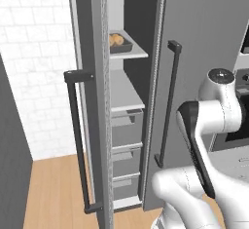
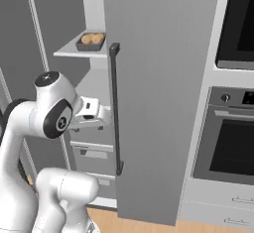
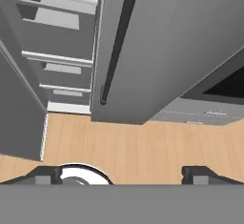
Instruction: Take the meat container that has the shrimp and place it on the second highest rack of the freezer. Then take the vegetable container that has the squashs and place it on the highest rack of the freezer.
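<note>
The freezer (image 1: 194, 52) stands with its left door swung open. Its highest rack (image 1: 137, 54) carries the dark-grey vegetable container (image 1: 121, 44), with tan squashes (image 1: 115, 39) inside; the same container (image 2: 91, 42) shows in the right base view. The shelf below it (image 1: 127, 95) looks bare where visible. The meat container and the shrimp are out of view. My gripper (image 3: 123, 175) is open with nothing between its fingertips (image 3: 45, 175), and it points down at the floor in front of the freezer door (image 3: 181, 42). The hand (image 2: 92, 110) hangs before the lower shelf.
Grey drawers (image 1: 127, 128) fill the freezer below the shelves. The left door with its dark bar handle (image 1: 75, 135) juts toward me. A built-in oven (image 2: 233, 143) stands to the right of the freezer. Wooden floor (image 3: 133, 147) lies below.
</note>
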